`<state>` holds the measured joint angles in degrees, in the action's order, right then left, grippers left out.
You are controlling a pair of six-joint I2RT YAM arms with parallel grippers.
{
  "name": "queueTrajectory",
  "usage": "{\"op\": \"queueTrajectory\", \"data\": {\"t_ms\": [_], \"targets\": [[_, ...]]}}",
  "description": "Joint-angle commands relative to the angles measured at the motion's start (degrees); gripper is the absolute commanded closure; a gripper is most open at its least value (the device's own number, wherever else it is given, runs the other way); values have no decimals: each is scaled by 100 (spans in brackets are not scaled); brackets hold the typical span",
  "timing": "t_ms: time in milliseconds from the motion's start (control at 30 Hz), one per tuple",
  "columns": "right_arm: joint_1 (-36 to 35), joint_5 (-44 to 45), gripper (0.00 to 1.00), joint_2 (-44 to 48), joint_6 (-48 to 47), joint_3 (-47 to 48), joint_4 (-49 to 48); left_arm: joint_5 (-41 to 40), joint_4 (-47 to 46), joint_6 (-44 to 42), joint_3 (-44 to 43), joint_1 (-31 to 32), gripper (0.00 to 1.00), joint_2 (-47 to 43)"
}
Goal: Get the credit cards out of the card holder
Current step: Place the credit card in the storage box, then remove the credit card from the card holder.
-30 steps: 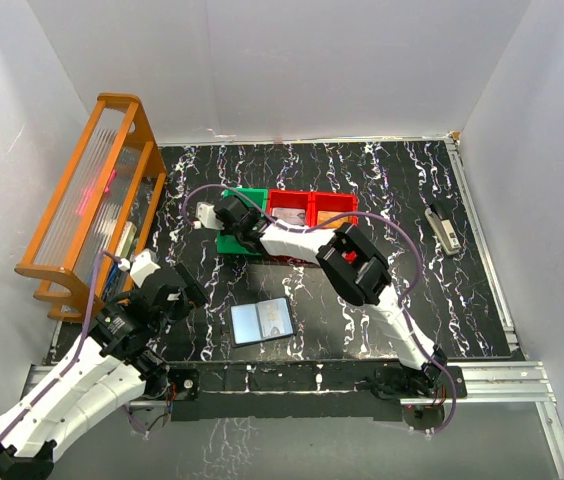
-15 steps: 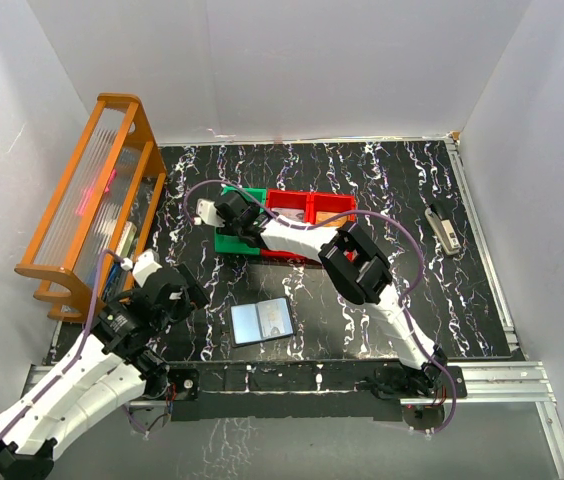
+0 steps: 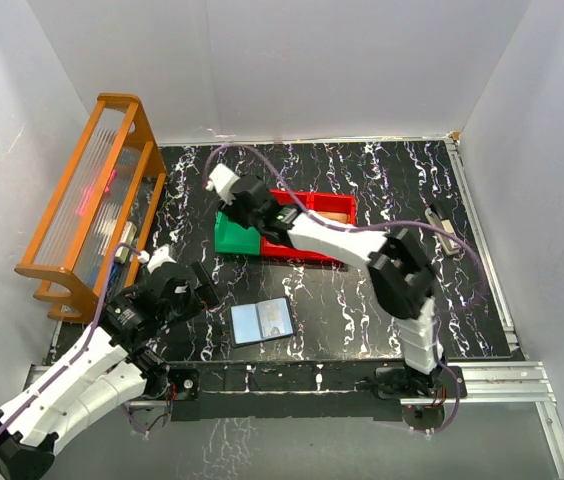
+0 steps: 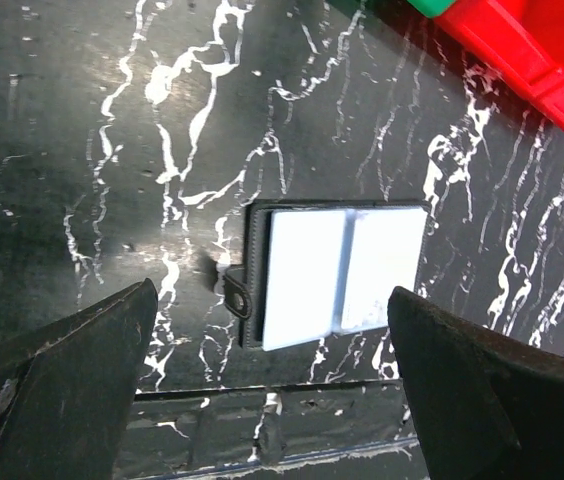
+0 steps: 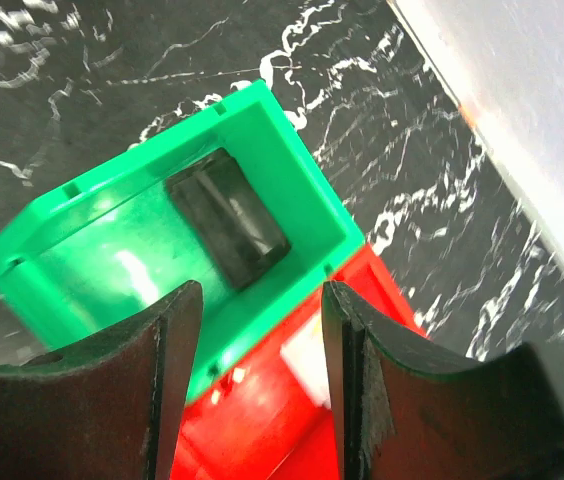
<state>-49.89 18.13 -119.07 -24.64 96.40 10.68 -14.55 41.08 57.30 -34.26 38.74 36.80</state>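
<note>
A black table [image 3: 342, 320] veined with white lies between white walls [image 3: 312, 70]. Nearest, at the left, the left gripper [image 4: 272, 290] hangs above the table with its jaws spread as wide as they go, holding nothing. In its wrist view the holder sits between the 2 fingers, lower down on the table and untouched. The holder [image 3: 262, 322] lies flat and open near the front edge, about mid-width, with its 2 light-blue panels facing up inside a dark border. A small snap tab sticks out of one short side (whether any card is tucked in the panels I cannot tell). Farther back the right arm [image 3: 332, 235] stretches across to the green bin [image 3: 232, 238]. The right gripper [image 5: 259, 295] hovers over the bin with its jaws partly apart and nothing between them. A black card [image 5: 227, 215] lies flat on the floor of the green bin. The red bin [image 3: 327, 205] touches the green one on its right; something pale shows inside it, too cut off to name. An orange rack [image 3: 82, 200] stands along the left wall.
</note>
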Motion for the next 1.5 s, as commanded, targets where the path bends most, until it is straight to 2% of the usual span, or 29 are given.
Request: {"op": "queueTrajectory", "data": {"t_ms": [0,133,333,467,567,767,900,1000,1100,1300,1467], "targets": [[-12,16,49,1658,2597,-1364,-804,635,-468,-228,17,-11,2,78],[0,57,47,2951,4394,-3052,-804,1046,-776,-326,115,-20,2,147],[5,-740,45,4578,6342,-5153,-1254,1386,-1079,-398,246,-20,2,323],[6,-1609,45,4999,7375,-6022,-1549,1611,-1292,-416,309,-12,3,601],[1,-2356,50,4948,7817,-6410,-1915,1805,-1310,-441,329,-17,4,878],[-6,-2963,58,4423,7739,-6370,-1850,2322,-1633,-518,548,-16,8,1136],[-98,-2967,65,4111,7744,-6224,-1815,2598,-1839,-487,696,-14,17,1241],[-124,-3087,65,3840,7780,-6173,-1822,2791,-1959,-522,695,-15,22,1258],[-179,-3230,67,3507,7783,-6094,-1801,2640,-1780,-466,574,-14,25,1187],[-282,-2997,68,3255,7934,-6080,-1668,2421,-1705,-479,486,-9,21,810],[-292,-2794,68,3221,8036,-6145,-1502,2905,-1984,-642,528,-9,19,1035]]}}
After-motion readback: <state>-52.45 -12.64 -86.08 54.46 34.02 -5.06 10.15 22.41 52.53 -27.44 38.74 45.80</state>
